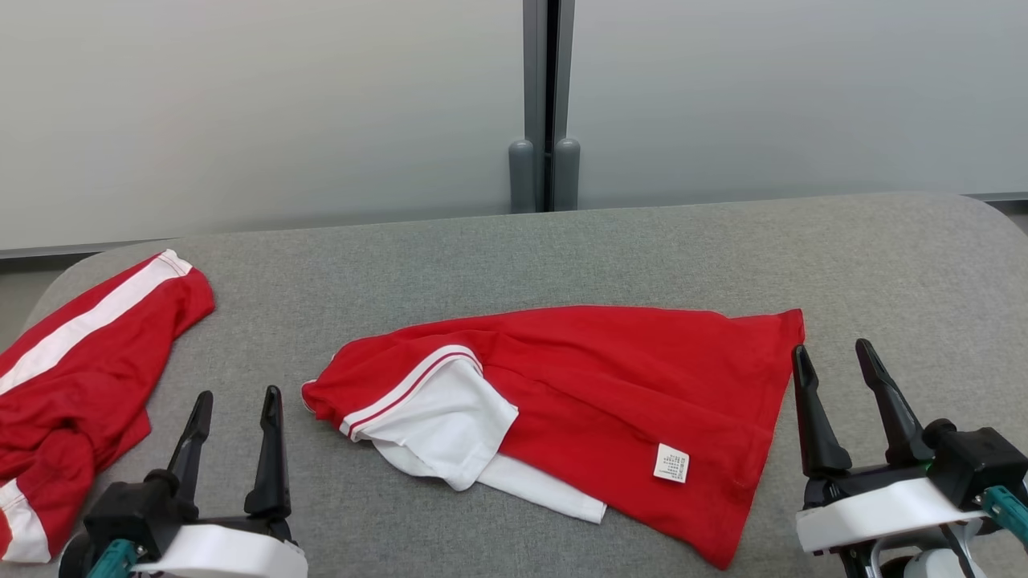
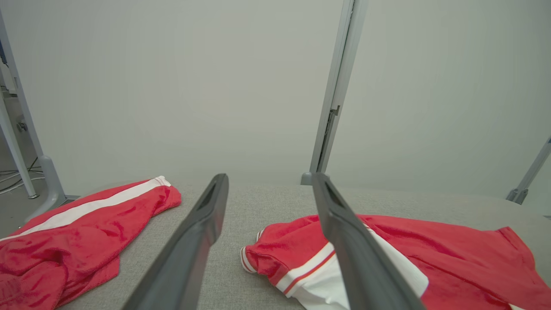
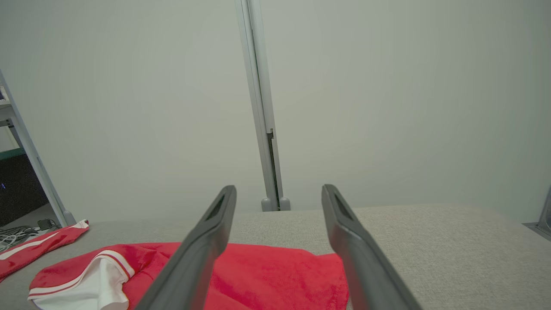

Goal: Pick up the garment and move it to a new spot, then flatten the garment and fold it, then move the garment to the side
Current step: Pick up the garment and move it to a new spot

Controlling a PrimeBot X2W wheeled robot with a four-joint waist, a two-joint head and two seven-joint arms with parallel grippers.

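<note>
A red garment with white sleeve panels and a small white label lies crumpled in the middle of the grey table. It also lies in the left wrist view and the right wrist view. My left gripper stands open near the front left, its fingers apart and empty, just left of the garment's sleeve. Beside the garment's right corner, my right gripper is open and holds nothing. Both grippers' fingers point toward the far wall.
A second red piece with a white stripe lies bunched at the table's left edge. A pale partition wall with a grey post rises behind the table. Bare grey surface stretches along the far side and right of the table.
</note>
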